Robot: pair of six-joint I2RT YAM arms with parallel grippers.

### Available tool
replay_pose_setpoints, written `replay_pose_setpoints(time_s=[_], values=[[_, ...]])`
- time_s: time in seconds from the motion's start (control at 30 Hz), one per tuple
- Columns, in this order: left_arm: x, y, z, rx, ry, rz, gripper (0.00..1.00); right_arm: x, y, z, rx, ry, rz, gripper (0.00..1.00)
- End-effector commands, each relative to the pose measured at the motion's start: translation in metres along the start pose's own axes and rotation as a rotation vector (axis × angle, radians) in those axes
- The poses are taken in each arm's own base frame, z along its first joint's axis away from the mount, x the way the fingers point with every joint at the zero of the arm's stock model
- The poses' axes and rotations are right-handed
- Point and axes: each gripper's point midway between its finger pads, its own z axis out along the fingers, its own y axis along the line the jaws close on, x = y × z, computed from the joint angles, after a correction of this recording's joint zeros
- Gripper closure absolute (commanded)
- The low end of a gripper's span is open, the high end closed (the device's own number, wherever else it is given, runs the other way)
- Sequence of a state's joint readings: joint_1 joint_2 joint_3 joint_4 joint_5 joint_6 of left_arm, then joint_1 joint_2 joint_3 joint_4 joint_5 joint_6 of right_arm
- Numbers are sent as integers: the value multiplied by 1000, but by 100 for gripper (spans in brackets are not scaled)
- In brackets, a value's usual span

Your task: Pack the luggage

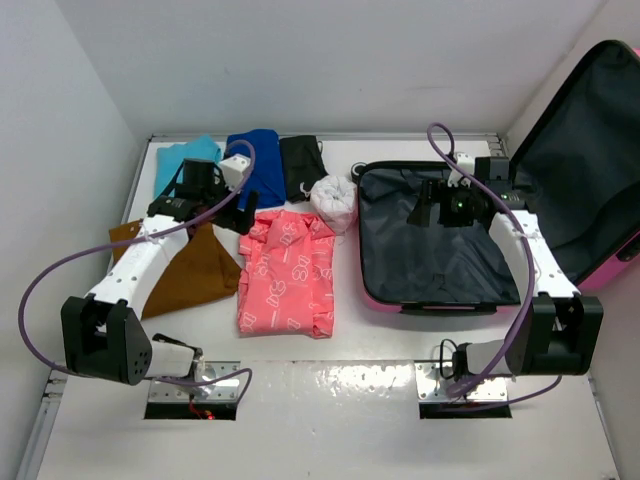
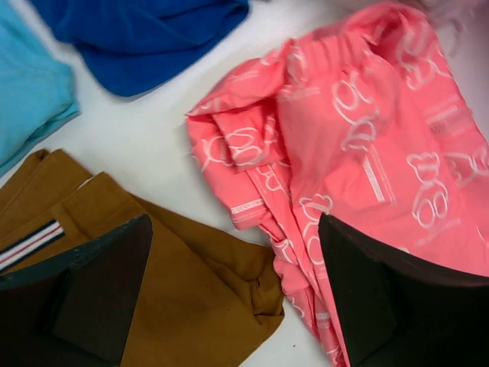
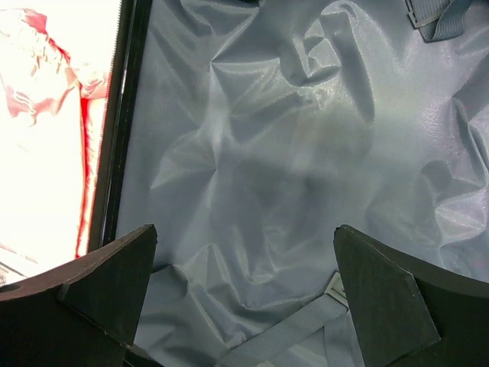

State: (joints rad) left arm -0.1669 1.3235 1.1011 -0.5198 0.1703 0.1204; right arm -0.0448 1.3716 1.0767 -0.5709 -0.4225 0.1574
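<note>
The pink luggage (image 1: 600, 272) lies open at the right, its lid up and its grey lining (image 1: 440, 262) bare. My right gripper (image 1: 424, 208) is open and empty above the lining (image 3: 252, 153); a grey strap (image 3: 294, 332) lies below it. My left gripper (image 1: 232, 215) is open and empty above the seam between the brown garment (image 2: 191, 290) and the folded pink printed garment (image 2: 359, 145). In the top view the pink garment (image 1: 287, 272) lies left of the luggage and the brown one (image 1: 190, 270) further left.
A royal blue cloth (image 1: 262, 160), a light blue cloth (image 1: 180, 160), a black cloth (image 1: 302, 160) and a white roll (image 1: 334, 203) lie at the back. White walls close in on three sides. The blue cloths also show in the left wrist view (image 2: 145, 38).
</note>
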Motion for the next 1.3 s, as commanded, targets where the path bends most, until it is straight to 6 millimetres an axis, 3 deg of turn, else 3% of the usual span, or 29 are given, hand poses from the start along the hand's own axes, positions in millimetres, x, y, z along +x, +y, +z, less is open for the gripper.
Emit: replay_pose_setpoints(time_s=[0.0,0.13,0.2,0.23,0.27,0.3,0.4,0.43,0.53,0.67,0.8,0.9,0.97,1.07,1.1,1.17,1.2,1.27], values=[[-4,-23,-4,140,-14,119,5,-3,4,-7,-11,-23,-34,2],[-25,-40,-8,301,-109,324,1,-1,6,-10,-23,14,-56,2],[-26,-41,8,346,-107,408,1,0,9,-11,-44,31,-71,2],[-37,-43,10,376,-126,436,1,1,11,-13,-52,49,-75,2],[-26,-44,28,423,-75,437,1,0,13,-14,-67,51,-87,2],[-37,-47,34,445,-93,494,1,-3,14,-16,-70,54,-88,2],[-38,-54,62,496,-60,517,1,-4,16,-19,-79,61,-105,0],[-38,-55,82,515,-40,523,1,-3,16,-19,-81,69,-100,0],[-34,-62,115,582,-29,543,1,-8,18,-21,-80,67,-109,0],[-24,-75,144,628,-4,589,1,-17,20,-26,-81,61,-115,0],[-10,-85,156,671,24,638,1,-21,20,-27,-81,66,-151,0],[17,-96,162,719,70,664,1,-25,22,-28,-88,60,-149,0],[31,-97,160,744,95,682,6,-27,27,-29,-105,54,-154,0],[51,-99,159,779,134,695,23,-32,35,-28,-135,48,-150,0],[61,-100,160,795,157,691,39,-32,40,-26,-146,50,-125,0],[71,-99,155,836,173,682,54,-35,48,-25,-177,39,-121,0],[70,-97,152,858,149,677,65,-36,49,-23,-181,38,-93,0],[62,-94,144,881,101,668,71,-39,64,-17,-221,24,-111,0]])
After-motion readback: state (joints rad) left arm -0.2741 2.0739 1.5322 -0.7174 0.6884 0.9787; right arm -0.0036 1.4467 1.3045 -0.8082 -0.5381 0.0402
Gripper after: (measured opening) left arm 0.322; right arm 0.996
